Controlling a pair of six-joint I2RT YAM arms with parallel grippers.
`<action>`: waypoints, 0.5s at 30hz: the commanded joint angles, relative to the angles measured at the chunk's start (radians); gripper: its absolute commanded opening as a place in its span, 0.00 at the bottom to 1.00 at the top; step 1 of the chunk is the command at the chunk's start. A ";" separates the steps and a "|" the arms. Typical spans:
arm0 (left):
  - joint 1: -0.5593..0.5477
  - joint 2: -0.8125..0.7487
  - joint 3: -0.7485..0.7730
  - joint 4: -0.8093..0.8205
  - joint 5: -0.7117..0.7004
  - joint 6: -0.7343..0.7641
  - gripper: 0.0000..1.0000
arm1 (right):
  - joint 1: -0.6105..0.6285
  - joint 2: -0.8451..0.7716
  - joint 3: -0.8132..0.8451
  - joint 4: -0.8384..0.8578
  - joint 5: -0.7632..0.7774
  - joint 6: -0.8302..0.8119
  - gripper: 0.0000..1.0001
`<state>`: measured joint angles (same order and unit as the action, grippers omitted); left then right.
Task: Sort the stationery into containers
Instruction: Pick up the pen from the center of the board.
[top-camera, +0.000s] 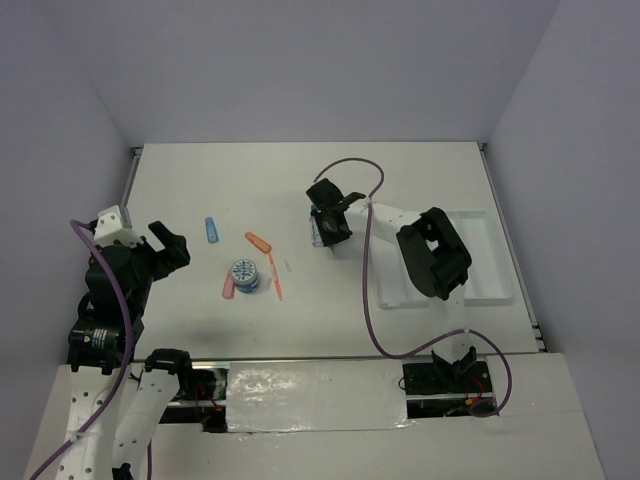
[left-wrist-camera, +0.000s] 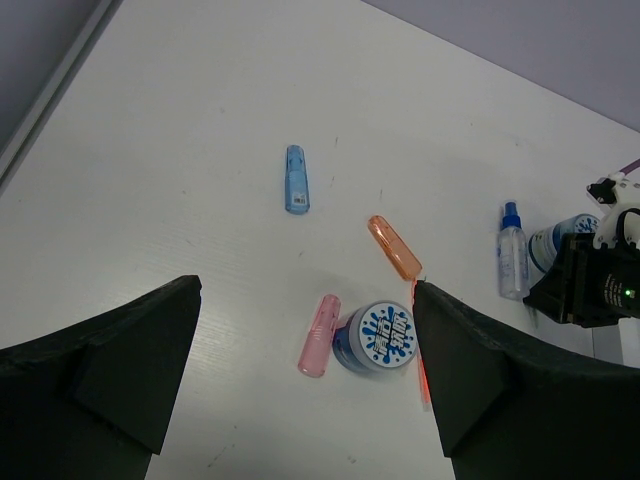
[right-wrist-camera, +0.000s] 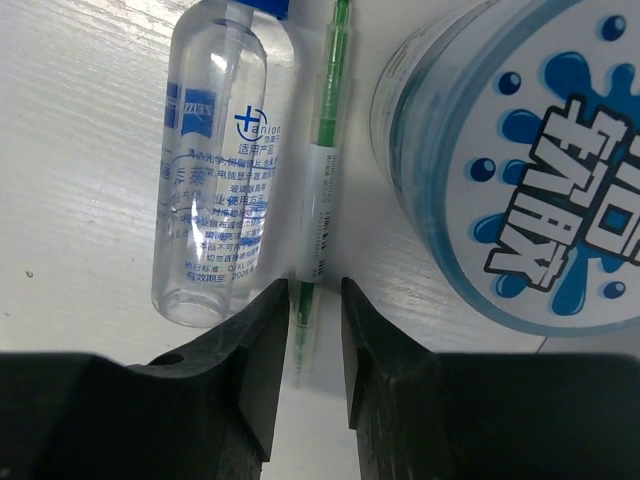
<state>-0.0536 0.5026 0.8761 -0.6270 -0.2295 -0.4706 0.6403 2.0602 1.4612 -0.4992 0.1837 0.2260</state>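
Observation:
My right gripper (top-camera: 325, 228) is down at the table, open a narrow way, its jaws (right-wrist-camera: 315, 300) on either side of a thin green pen (right-wrist-camera: 322, 170) without touching it. A clear blue-capped bottle (right-wrist-camera: 215, 190) lies left of the pen and a blue-white tub (right-wrist-camera: 530, 160) right of it. My left gripper (top-camera: 170, 248) is open and empty, held above the table's left side. Ahead of it (left-wrist-camera: 307, 290) lie a pink capsule (left-wrist-camera: 320, 335), a second tub (left-wrist-camera: 385, 335), an orange pen (left-wrist-camera: 423, 375), an orange capsule (left-wrist-camera: 394, 247) and a blue capsule (left-wrist-camera: 296, 180).
The white divided tray (top-camera: 485, 260) lies at the right, partly under my right arm. A purple cable loops from the right arm over the table. Walls close in the table on the left, back and right.

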 joint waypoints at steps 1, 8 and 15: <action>0.005 0.002 -0.008 0.046 0.016 0.018 0.99 | -0.005 0.031 0.028 -0.012 -0.029 -0.002 0.35; 0.006 0.007 -0.009 0.047 0.019 0.018 0.99 | -0.008 0.006 -0.002 -0.030 -0.024 0.050 0.11; 0.004 0.034 0.001 0.064 0.067 0.033 0.99 | -0.010 -0.121 -0.065 -0.053 0.025 0.093 0.00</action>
<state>-0.0536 0.5098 0.8639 -0.6182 -0.2028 -0.4667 0.6346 2.0251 1.4220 -0.5133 0.1799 0.2878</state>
